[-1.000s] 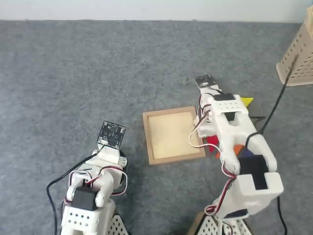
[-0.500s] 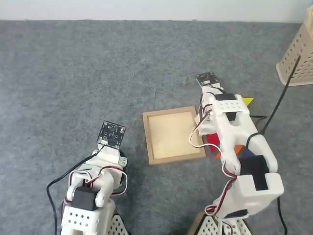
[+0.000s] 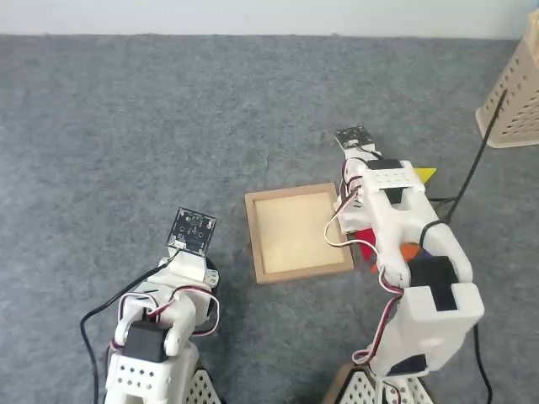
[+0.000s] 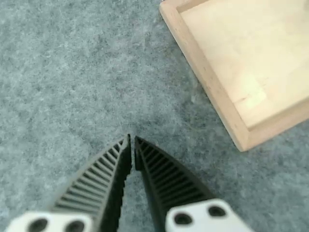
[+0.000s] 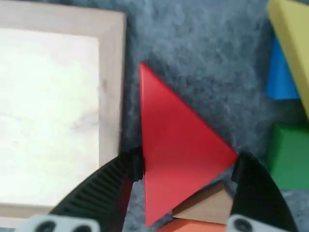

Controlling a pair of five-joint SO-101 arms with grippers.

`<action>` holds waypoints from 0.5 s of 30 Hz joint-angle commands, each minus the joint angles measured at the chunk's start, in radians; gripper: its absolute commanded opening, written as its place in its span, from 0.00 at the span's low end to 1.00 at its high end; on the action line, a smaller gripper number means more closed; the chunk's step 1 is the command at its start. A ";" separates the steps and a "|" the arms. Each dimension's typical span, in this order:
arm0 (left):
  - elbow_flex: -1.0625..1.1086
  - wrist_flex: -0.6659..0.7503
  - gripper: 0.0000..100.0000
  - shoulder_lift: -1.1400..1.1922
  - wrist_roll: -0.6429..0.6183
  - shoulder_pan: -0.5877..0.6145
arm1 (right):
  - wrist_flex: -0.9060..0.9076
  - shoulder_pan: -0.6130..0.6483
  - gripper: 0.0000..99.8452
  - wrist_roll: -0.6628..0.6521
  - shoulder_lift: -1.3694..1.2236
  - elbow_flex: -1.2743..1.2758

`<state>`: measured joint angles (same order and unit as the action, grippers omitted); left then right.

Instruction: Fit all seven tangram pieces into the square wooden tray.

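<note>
While the whole table is covered with a gray felt (image 3: 126, 126), a strip of pale wall (image 3: 253, 15) runs along its far edge, and a beige basket (image 3: 515, 93) with small holes stands at the far right corner. A black cable (image 3: 473, 178) hangs from there down toward the right arm. The square wooden tray (image 3: 303, 269) lies flat near the middle of the felt, and no piece is inside it. The left pincer (image 4: 132, 140) hovers over bare felt near one corner of the tray, apart from it, with its two jaws pressed together and nothing between them. The right pincer (image 5: 188, 166) is just beside the tray's right rim, and its jaws are closed on the two sides of the red triangle (image 5: 178, 140), touching it. One corner of this triangle covers part of a light brown piece (image 5: 207, 205), and an orange piece (image 5: 193, 226) lies next to that one. A yellow piece (image 5: 289, 34), a blue piece (image 5: 280, 79) and a green piece (image 5: 289, 154) lie close together on the side away from the tray. From above, the right arm hides most of these pieces.
</note>
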<state>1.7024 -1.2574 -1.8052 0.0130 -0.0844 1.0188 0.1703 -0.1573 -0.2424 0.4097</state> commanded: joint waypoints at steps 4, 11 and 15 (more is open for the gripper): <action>-0.018 -0.006 0.01 -0.020 -0.009 0.006 | -0.008 -0.012 0.15 0.008 -0.004 -0.054; -0.018 -0.006 0.01 -0.020 -0.009 0.006 | -0.004 -0.012 0.15 0.008 0.038 -0.048; -0.018 -0.006 0.01 -0.020 -0.009 0.006 | 0.076 -0.033 0.20 -0.002 0.122 -0.055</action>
<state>1.7024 -1.2574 -1.8052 0.0130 -0.0844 1.0449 0.1565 -0.1573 -0.2117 0.3851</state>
